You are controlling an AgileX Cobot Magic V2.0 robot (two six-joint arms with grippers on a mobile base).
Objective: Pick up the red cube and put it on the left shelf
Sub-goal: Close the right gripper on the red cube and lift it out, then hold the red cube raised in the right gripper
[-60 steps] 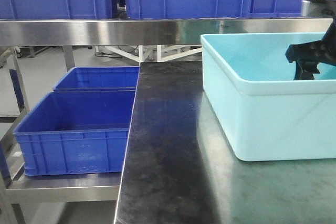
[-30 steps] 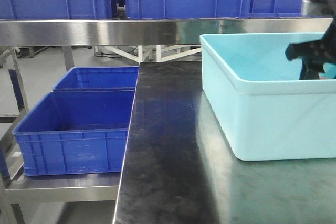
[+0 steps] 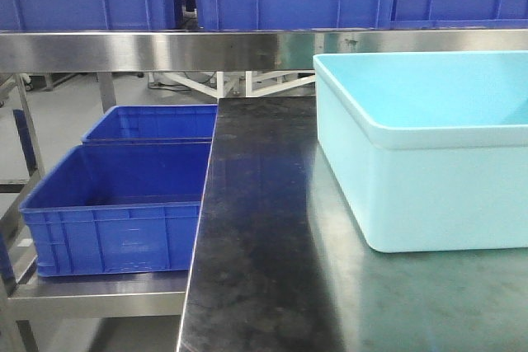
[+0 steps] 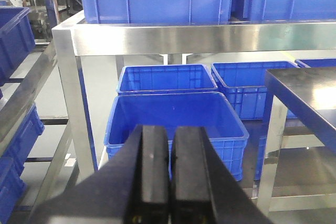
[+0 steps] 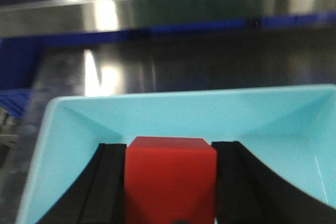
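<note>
Pick done: the black right gripper [image 5: 170,195] clamps the matte red cube [image 5: 170,174] above the pale turquoise plastic tub [image 5: 157,98], leaving the carry to the steel left shelf [image 3: 99,296]; the left gripper [image 4: 170,177] is pinched together, empty.

The right hand [image 5: 170,195], gripping the red cube [image 5: 170,174], is moving out of the front-facing view. A second ago its black fingers were hanging low over the right side of the light-blue tub [image 3: 429,191]. Half a second ago it was sitting in about the same place. Now it is no longer showing there, and the tub's inner walls are showing uncovered.
</note>
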